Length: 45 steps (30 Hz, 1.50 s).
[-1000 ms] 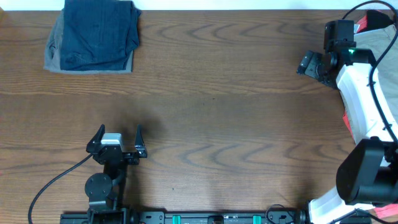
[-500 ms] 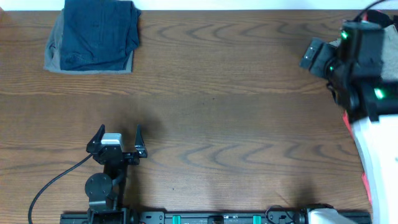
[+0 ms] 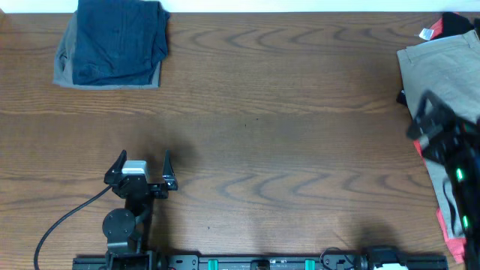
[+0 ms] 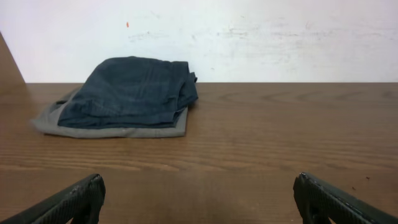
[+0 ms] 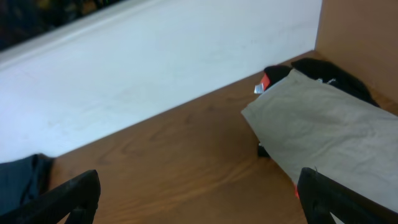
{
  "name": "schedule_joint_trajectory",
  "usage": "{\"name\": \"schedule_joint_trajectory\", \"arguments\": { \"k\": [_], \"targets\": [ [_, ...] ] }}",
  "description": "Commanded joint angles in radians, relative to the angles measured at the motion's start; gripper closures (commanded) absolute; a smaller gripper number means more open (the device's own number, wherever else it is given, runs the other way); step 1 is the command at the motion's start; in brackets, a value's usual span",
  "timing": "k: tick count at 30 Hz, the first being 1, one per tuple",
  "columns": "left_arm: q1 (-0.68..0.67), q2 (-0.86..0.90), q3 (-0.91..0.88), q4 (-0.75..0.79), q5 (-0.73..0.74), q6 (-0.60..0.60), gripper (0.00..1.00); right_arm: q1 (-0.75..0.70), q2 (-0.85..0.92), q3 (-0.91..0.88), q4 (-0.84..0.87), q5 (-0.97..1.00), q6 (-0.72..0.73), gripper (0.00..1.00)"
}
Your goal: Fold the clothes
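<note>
A folded dark navy pair of shorts (image 3: 118, 37) lies on a folded grey-green pair (image 3: 66, 71) at the table's back left; both also show in the left wrist view, the navy pair (image 4: 134, 93) on the grey-green pair (image 4: 112, 129). A tan khaki pair (image 3: 442, 71) lies spread at the right edge and shows in the right wrist view (image 5: 329, 134). My left gripper (image 3: 142, 162) is open and empty at the front left, far from the stack (image 4: 199, 202). My right gripper (image 3: 421, 116) is blurred beside the khaki pair, open and empty (image 5: 199, 199).
Black and red cloth (image 3: 454, 24) lies under the khaki pair at the back right corner, also in the right wrist view (image 5: 326, 71). A red edge (image 3: 448, 229) shows at the front right. A white wall (image 4: 249, 37) runs along the table's back.
My right arm has swung from the back right toward the front along the right edge, uncovering the khaki pair. The left arm and the folded stack have not moved.
</note>
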Motion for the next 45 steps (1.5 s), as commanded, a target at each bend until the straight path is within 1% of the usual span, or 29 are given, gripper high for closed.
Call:
{"name": "schedule_joint_trajectory", "arguments": {
  "k": [1, 4, 6, 14, 18, 22, 31, 34, 37, 40, 45],
  "targets": [
    [0.005, -0.007, -0.013, -0.04, 0.011, 0.006, 0.02, -0.006, -0.097, -0.093, 0.01, 0.014, -0.013, 0.01],
    [0.005, -0.007, -0.013, -0.04, 0.011, 0.006, 0.02, -0.006, -0.198, -0.23, 0.086, 0.01, -0.013, 0.01],
    [0.005, -0.007, -0.013, -0.04, 0.011, 0.006, 0.02, -0.006, -0.276, -0.351, 0.165, -0.005, -0.013, 0.01],
    [0.005, -0.007, -0.013, -0.04, 0.011, 0.006, 0.02, -0.016, -0.523, -0.842, 0.554, -0.074, -0.013, 0.01],
    [0.005, -0.007, -0.013, -0.04, 0.011, 0.006, 0.02, -0.037, -0.622, -1.044, 0.721, -0.145, -0.013, 0.01],
    [0.005, -0.007, -0.013, -0.04, 0.011, 0.006, 0.02, -0.041, -0.695, -1.199, 0.842, -0.154, 0.014, 0.01],
    [0.005, -0.007, -0.013, -0.04, 0.011, 0.006, 0.02, -0.042, -0.822, -1.4, 1.006, -0.154, 0.018, 0.01],
    [0.005, -0.007, -0.013, -0.04, 0.011, 0.006, 0.02, -0.042, -0.821, -1.451, 1.078, -0.163, 0.025, 0.01],
    [0.005, -0.007, -0.013, -0.04, 0.011, 0.006, 0.02, -0.042, -0.821, -1.455, 1.077, -0.162, 0.019, 0.01],
    [0.005, -0.007, -0.013, -0.04, 0.011, 0.007, 0.02, -0.042, -0.821, -1.455, 1.073, -0.162, -0.031, 0.01],
    [0.005, -0.007, -0.013, -0.04, 0.011, 0.007, 0.02, -0.042, -0.821, -1.455, 0.976, -0.162, -0.172, 0.01]
  ]
}}
